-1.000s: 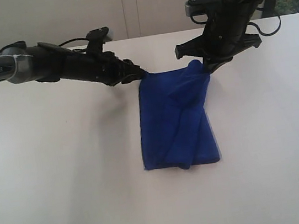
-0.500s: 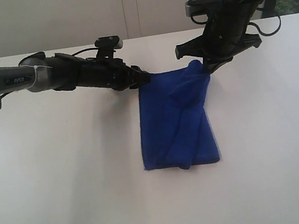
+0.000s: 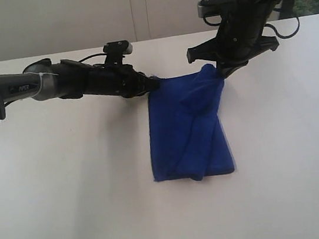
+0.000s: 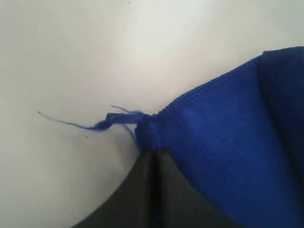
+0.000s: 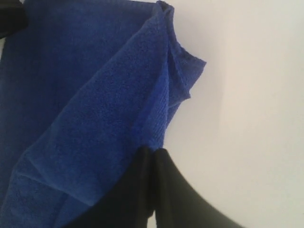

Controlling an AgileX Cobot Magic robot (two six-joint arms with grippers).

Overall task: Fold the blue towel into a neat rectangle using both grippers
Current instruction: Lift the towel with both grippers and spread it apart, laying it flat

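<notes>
since a second ago our left gripper [image 3: 152, 85] sits farther in, now pinching the far-left corner of the towel [image 3: 188, 133]; our right gripper [image 3: 222, 74] pinches the far-right corner. we see the towel creased and partly folded over, its far-right part held up off the table [image 3: 69, 197], long axis running from both grippers toward the near edge.

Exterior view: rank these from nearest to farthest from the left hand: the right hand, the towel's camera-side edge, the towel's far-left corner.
1. The blue towel's far-left corner, pinched in the left hand itself.
2. The right hand, rightward along the far edge, gripping the other corner.
3. The towel's camera-side edge, at the front.
</notes>
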